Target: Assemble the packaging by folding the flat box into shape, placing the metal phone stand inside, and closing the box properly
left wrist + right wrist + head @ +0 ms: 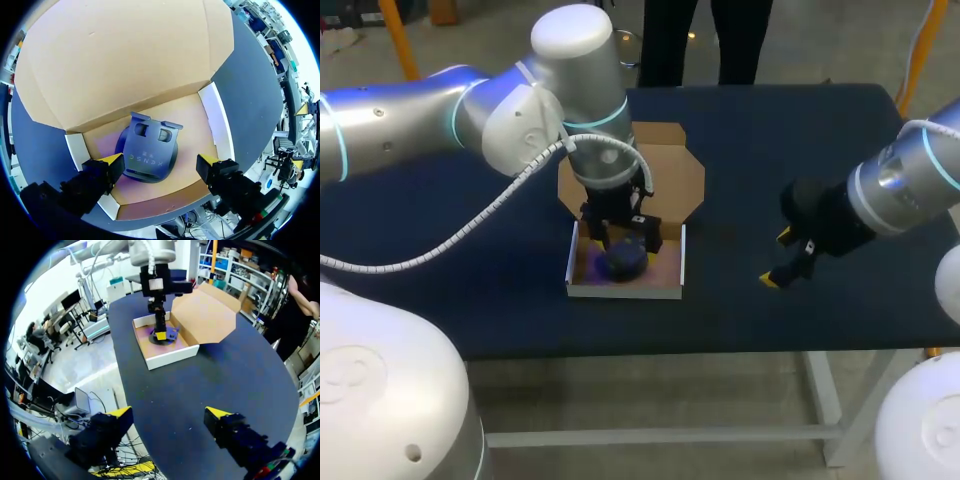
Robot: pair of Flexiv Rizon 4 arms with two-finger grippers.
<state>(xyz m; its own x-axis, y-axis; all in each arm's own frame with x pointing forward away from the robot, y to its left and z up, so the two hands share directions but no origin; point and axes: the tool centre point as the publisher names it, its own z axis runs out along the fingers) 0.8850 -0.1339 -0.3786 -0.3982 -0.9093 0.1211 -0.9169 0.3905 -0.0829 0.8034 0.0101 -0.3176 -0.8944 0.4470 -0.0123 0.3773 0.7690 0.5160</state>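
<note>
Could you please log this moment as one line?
stand in open box | left gripper open over stand | right gripper open, aside

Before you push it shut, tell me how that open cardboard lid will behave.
The lid is a thin cardboard sheet folded back from the box, so it is probably light and bendy. It likely hinges at its crease, and may spring back.
</note>
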